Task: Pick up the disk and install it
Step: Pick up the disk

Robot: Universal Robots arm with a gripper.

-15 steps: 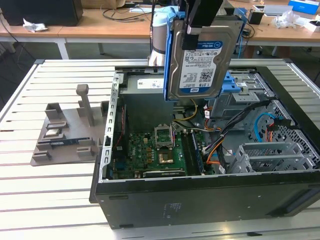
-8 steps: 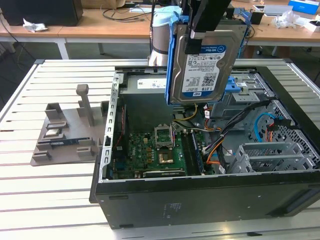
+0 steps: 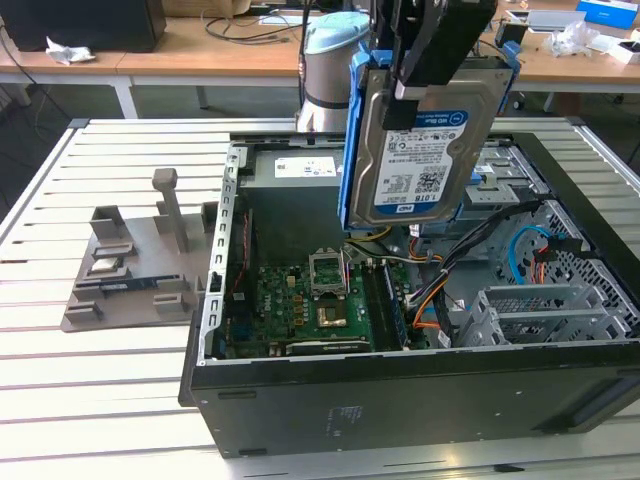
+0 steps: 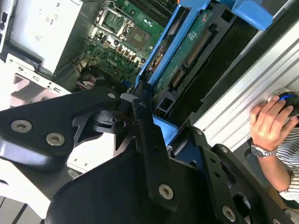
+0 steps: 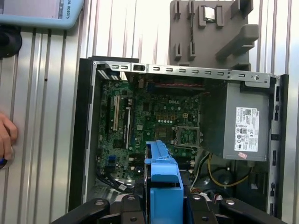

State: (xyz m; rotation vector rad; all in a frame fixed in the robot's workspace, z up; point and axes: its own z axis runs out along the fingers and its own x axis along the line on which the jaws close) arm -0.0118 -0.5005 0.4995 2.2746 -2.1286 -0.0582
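Note:
The disk [image 3: 420, 150], a silver hard drive with a white-and-blue label in a blue plastic frame, hangs upright and slightly tilted above the open computer case [image 3: 400, 380]. My gripper [image 3: 408, 88] is shut on its upper edge, with black fingers [image 3: 405, 60] coming down over the label side. In the second wrist view the disk [image 4: 187, 56] shows edge-on with its green circuit board, clamped between the black fingers [image 4: 142, 116]. The first wrist view looks down the disk's blue frame [image 5: 163, 177] onto the motherboard [image 5: 154, 121].
A grey fixture [image 3: 130, 260] holding a small silver chip [image 3: 105, 266] lies on the slatted table at the exterior view's left. The case holds a power supply [image 3: 300, 165], a metal drive cage [image 3: 505, 170] and loose cables [image 3: 430, 300]. A person's hand [image 4: 271, 121] rests beside the case.

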